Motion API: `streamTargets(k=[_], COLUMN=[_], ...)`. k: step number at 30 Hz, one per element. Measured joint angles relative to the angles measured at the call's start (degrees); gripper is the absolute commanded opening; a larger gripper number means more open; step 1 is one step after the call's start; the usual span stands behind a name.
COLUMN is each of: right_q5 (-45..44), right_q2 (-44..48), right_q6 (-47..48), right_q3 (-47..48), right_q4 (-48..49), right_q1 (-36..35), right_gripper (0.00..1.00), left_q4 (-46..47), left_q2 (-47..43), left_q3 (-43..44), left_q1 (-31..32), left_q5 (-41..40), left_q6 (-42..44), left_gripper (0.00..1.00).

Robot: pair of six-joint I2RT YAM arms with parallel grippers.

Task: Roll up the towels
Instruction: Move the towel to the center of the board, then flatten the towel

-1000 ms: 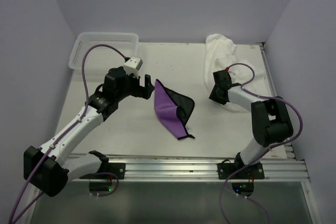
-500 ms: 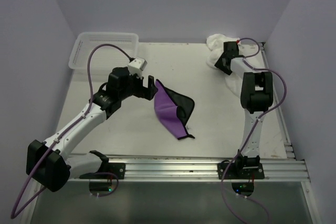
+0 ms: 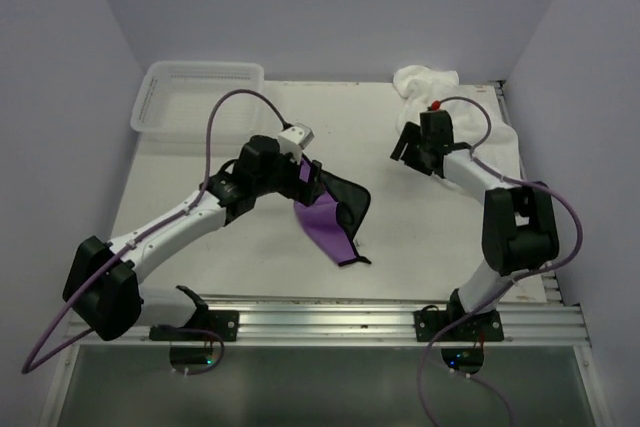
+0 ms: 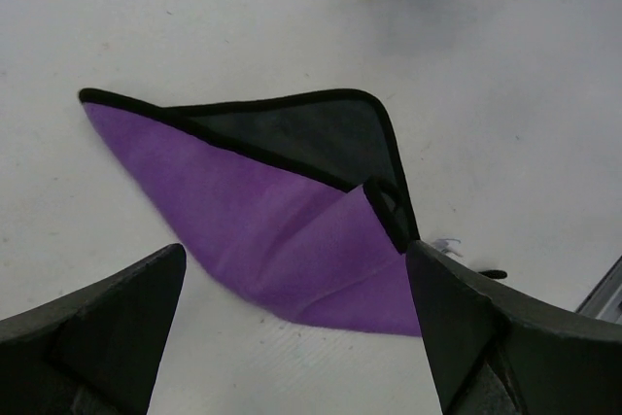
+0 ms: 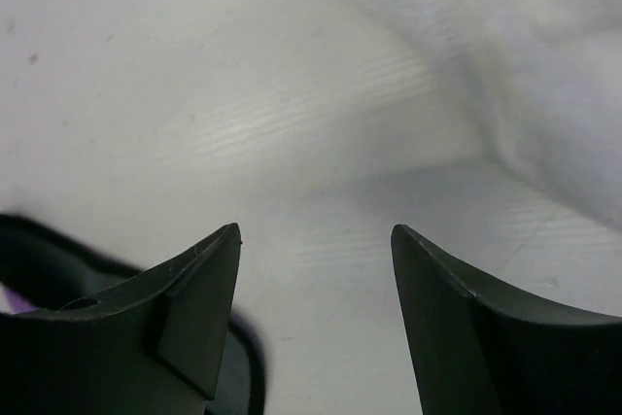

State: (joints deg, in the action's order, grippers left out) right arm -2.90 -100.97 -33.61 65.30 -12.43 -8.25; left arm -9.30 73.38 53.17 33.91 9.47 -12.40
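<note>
purple towel (image 3: 330,215): lies mid-desk, folded into a rough triangle. its long axis runs on a diagonal from far-left to near-right, and one dark-trimmed tip points at the near rail. a dark flap is turned up on its right side.
purple towel, wrist view (image 4: 292,230): purple face toward the camera, dark panel behind it, black trim along the fold.
white towel (image 3: 425,81): bunched in the far right corner of the desk, trailing nearward along the right edge. its long axis runs far to near, and the right arm partly hides it.
white towel, wrist view (image 5: 544,65): a blurred fluffy mass at upper right.
left claw (image 3: 308,179): released, spread wide, hanging over the far-left end of the purple towel and not gripping it (image 4: 293,269).
right claw (image 3: 403,147): released, with only bare desk between the fingers (image 5: 316,240). it sits just left of the white towel.
edges: the basket (image 3: 200,75) sits at the far left corner, well apart from both towels.
open room: bare desk (image 3: 420,237) lies between the towels, left of the purple one and along the near rail.
change: a second ago the left claw stood left of the purple towel, and now it is above it. the right claw went up to the white towel and has come back off it. the purple towel lies as before, but the white one has shifted toward the far right.
</note>
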Motion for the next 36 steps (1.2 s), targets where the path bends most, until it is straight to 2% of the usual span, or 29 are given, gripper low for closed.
streamTargets(k=[5, 8, 16, 22, 26, 29, 32, 33, 34, 35, 36], right_q5=[3.6, 5.9, 12.0, 14.6, 14.9, 15.0, 15.5, 15.6, 15.8, 15.9, 15.9], right_q2=[11.2, 14.5, 12.1, 7.8, 5.9, 5.1, 4.0, 3.7, 3.4, 3.0, 2.8], right_q6=[1.6, 2.2, 2.8, 3.0, 3.2, 3.3, 3.4, 3.4, 3.5, 3.6, 3.7], right_q3=[-8.0, -11.2, -15.4, -16.9, -17.4, -17.4, -17.4, -17.4, -17.4, -17.4, -17.4], right_q4=[2.2, 3.1, 5.6, 8.3, 9.8, 11.3, 13.1, 13.7, 14.2, 14.4, 14.6], right_q1=[-5.4, -6.3, -7.7, -11.1, -11.4, -11.4, -11.7, -11.9, -12.0, -12.3, -12.4], right_gripper=[0.61, 0.58, 0.58, 0.58, 0.57, 0.49, 0.4, 0.31, 0.27, 0.22, 0.12], left_q4=[-0.4, -0.5, -0.5, 0.2, 1.8, 2.4, 2.7, 2.8, 3.0, 3.1, 3.3], left_q2=[6.2, 9.7, 16.2, 18.4, 20.0, 21.6, 22.3, 22.3, 22.3, 22.3, 22.3], left_q3=[2.7, 4.7, 5.3, 5.2, 5.2, 5.1, 4.7, 4.3, 4.0, 3.7, 3.2], left_q1=[9.1, 13.6, 16.6, 16.8, 16.8, 16.8, 16.8, 16.8, 16.8, 16.8, 16.8], left_q5=[-4.4, -7.6, -17.1, -19.4, -19.4, -19.4, -19.4, -19.4, -19.4, -19.4, -19.4], left_q6=[-1.6, -3.0, -5.0, -5.1, -5.1, -5.2, -5.2, -5.2, -5.3, -5.5, -5.4], left_gripper=[0.99, 0.98, 0.95, 0.89, 0.74, 0.61, 0.52, 0.46, 0.37, 0.33, 0.29])
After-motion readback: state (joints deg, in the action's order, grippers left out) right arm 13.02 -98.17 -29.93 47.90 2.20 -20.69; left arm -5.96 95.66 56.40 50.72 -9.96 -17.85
